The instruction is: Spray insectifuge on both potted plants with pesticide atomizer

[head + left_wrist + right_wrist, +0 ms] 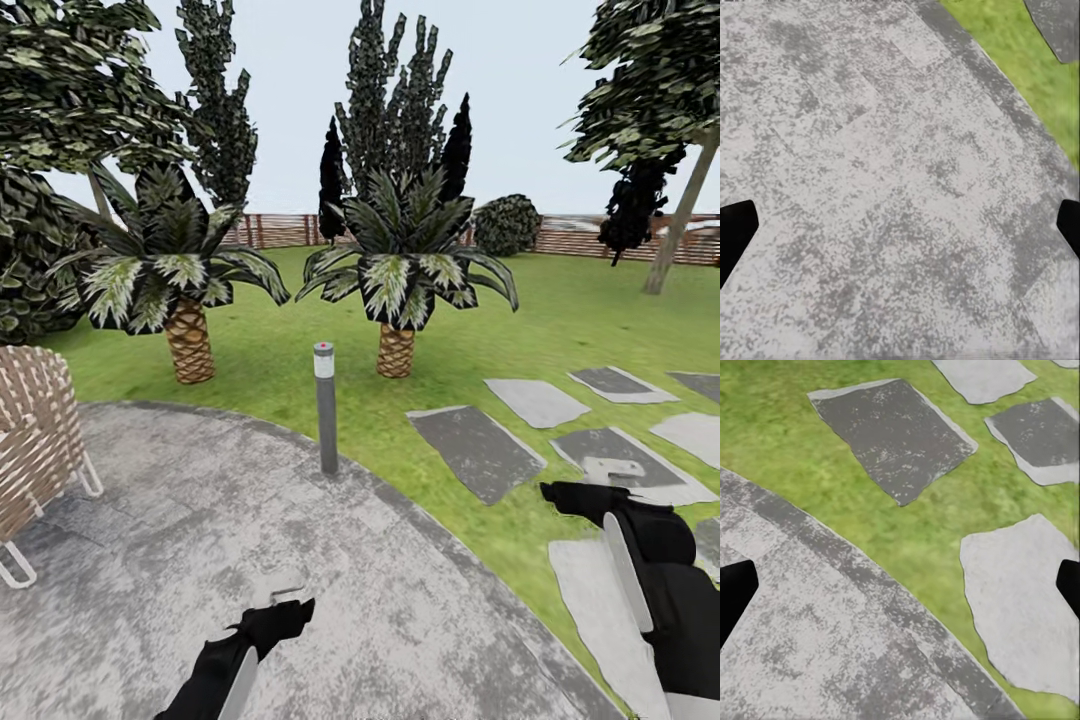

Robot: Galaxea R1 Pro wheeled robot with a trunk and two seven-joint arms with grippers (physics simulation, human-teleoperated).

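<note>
I face the garden: green lawn [560, 320] beyond a round gravelly patio [250, 520]. The pesticide atomizer, the potted plants and the insectifuge are out of view. My left gripper [285, 592] hangs low over the patio, open with nothing in it; in the left wrist view its gripper [900, 232] has dark fingertips [733, 236] far apart above bare gravel. My right gripper [612, 470] is open over the patio's edge by the stepping stones. The right wrist view shows that gripper [900, 592] spread wide above the patio rim and grass.
A grey bollard lamp [325, 408] stands at the patio's far edge. Two palms [190, 340] [396, 350] with scaly trunks grow behind it. A wicker chair [30, 460] sits at the left. Flat stepping stones [478, 450] cross the lawn on the right, and a wooden fence [600, 238] closes the back.
</note>
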